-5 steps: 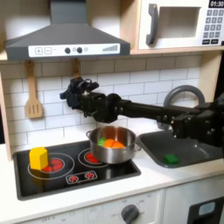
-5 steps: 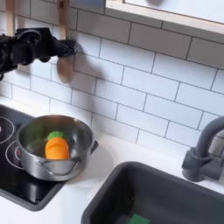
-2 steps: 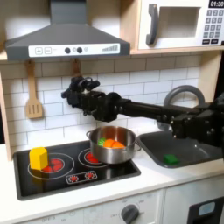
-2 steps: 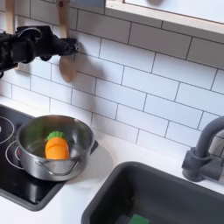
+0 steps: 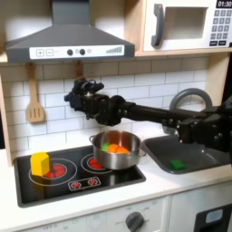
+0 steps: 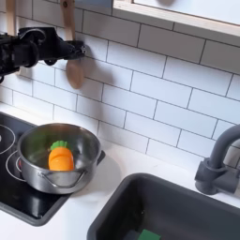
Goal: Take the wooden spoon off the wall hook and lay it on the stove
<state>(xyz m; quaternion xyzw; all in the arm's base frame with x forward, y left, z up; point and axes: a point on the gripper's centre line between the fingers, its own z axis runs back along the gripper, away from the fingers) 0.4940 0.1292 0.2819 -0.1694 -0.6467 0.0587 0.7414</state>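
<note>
1. The gripper (image 6: 56,49) is raised against the tiled wall at the spoon; whether its fingers are spread or pinching the handle, I cannot tell.
2. The wooden spoon (image 6: 70,47) hangs upright on the wall, bowl down, above the pot (image 6: 59,156).
3. It looks light, stiff and smooth; the slim handle just above the bowl seems the best hold.
4. The stove (image 5: 63,185) lies below, with the pot on one burner.
</note>
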